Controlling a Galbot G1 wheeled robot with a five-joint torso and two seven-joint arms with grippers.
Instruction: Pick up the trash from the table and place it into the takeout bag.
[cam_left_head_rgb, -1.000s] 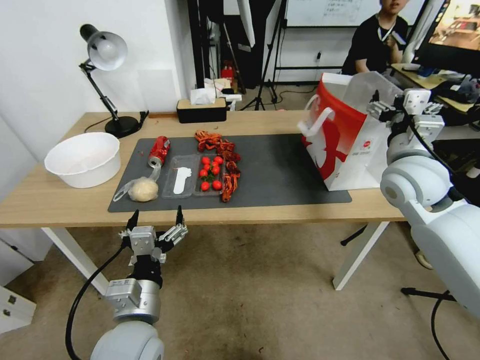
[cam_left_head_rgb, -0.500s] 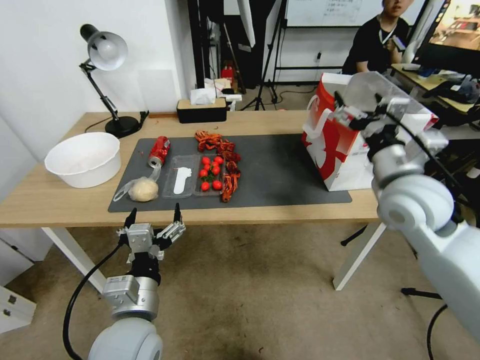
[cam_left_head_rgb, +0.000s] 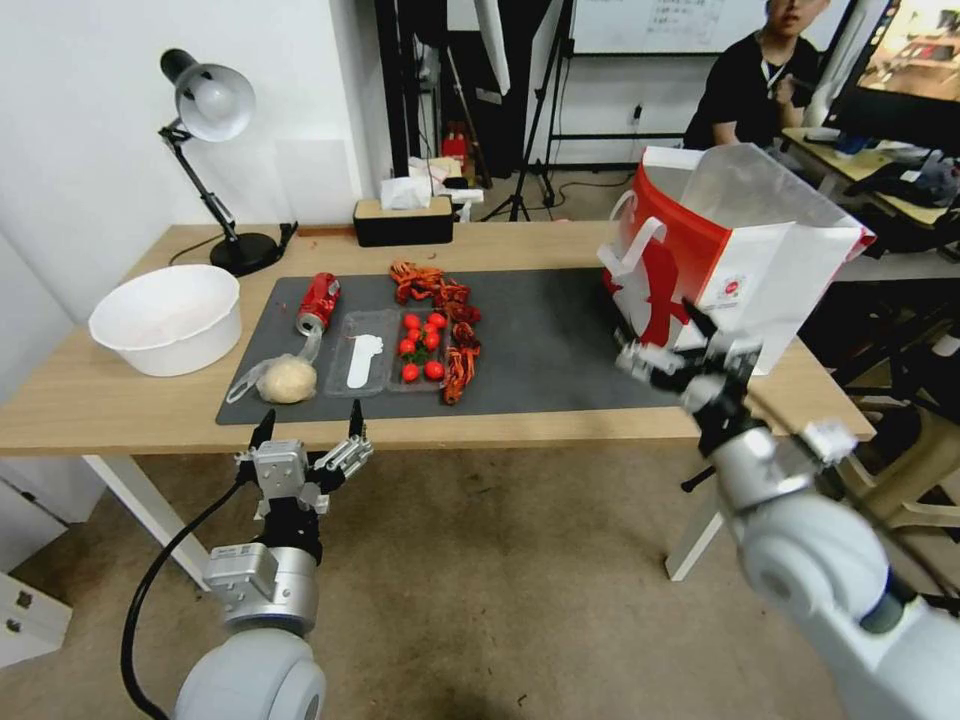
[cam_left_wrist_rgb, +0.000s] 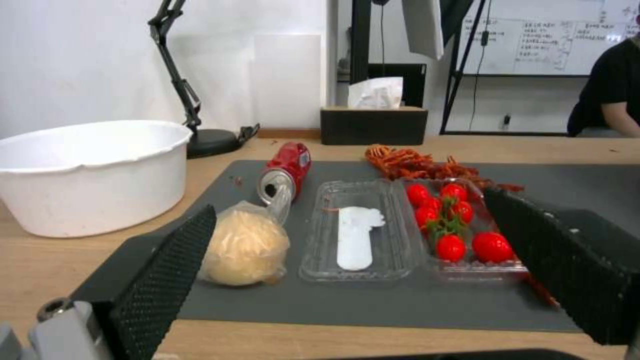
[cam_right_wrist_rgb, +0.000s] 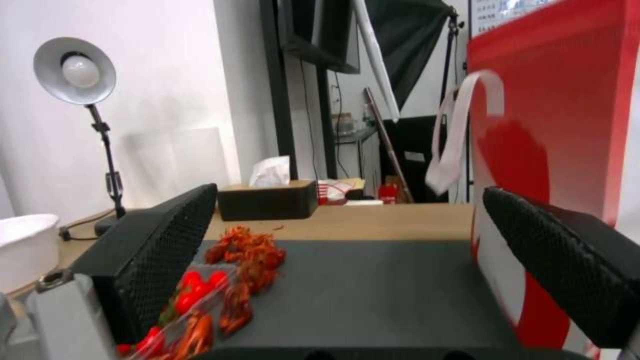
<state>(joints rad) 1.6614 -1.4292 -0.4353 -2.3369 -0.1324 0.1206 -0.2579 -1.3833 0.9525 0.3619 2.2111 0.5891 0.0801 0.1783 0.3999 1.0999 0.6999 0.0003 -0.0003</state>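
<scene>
- The left gripper (cam_left_head_rgb: 308, 432) sits at the lower left of the head view, just below the near edge of the bench (cam_left_head_rgb: 120, 400), its jaws spread wide and holding nothing.
- The right gripper (cam_left_head_rgb: 672, 350) hangs at the right of centre, over the near right part of the dark grey mat (cam_left_head_rgb: 560, 340) and just in front of the takeout bag (cam_left_head_rgb: 730, 270); its jaws are parted and empty.
- Nearest on the mat, at its left end, lies the clear bag with beige lump (cam_left_head_rgb: 280, 378); in the left wrist view it lies between the jaws' tips (cam_left_wrist_rgb: 245, 246).
- Beside it is a clear plastic tray (cam_left_head_rgb: 362, 362) holding a white strip, then a tray of red tomatoes (cam_left_head_rgb: 420, 345).
- Just behind the lump lies the crushed red can (cam_left_head_rgb: 318, 301) on its side, open end toward the camera.
- Red crayfish shells (cam_left_head_rgb: 432, 285) are heaped at the back of the mat and trail down the tomatoes' right side.
- The takeout bag stands upright at the mat's right end, mouth open, one white handle drooping toward the mat.
- Off the mat, at left, rests a white bowl (cam_left_head_rgb: 165, 318).
- Farthest back stand a desk lamp (cam_left_head_rgb: 205, 110) and a tissue box (cam_left_head_rgb: 403, 218).
</scene>
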